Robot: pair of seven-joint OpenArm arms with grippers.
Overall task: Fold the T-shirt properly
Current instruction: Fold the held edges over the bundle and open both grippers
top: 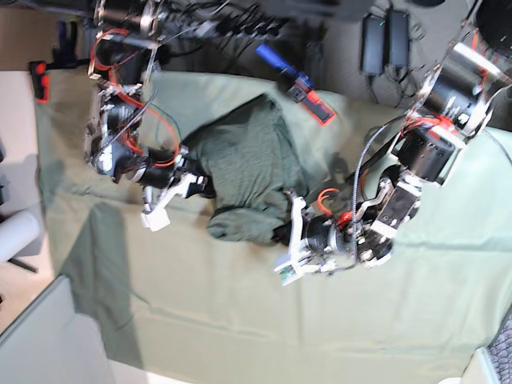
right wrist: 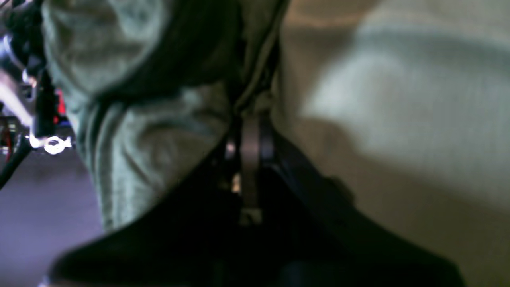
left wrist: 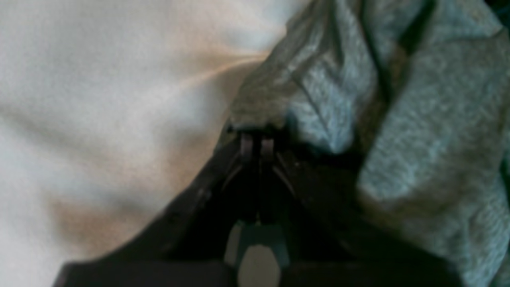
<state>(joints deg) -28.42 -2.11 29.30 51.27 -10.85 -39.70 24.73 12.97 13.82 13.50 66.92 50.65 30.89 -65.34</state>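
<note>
So the T-shirt (top: 248,172) sits bunched up mid-tabletop (top: 200,312). Left end effector (top: 286,234) has it pinched at its 4 o'clock edge, right end effector (top: 194,182) clamps the 9 o'clock side.

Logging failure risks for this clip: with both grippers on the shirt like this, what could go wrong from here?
1. The T-shirt lies bunched between the arms, so pulling now could lock in creases rather than a clean fold.
2. The left gripper and right gripper each seem to pinch only a thin edge; either might slip.
3. The table sheet is already wrinkled and may drag along.
</note>
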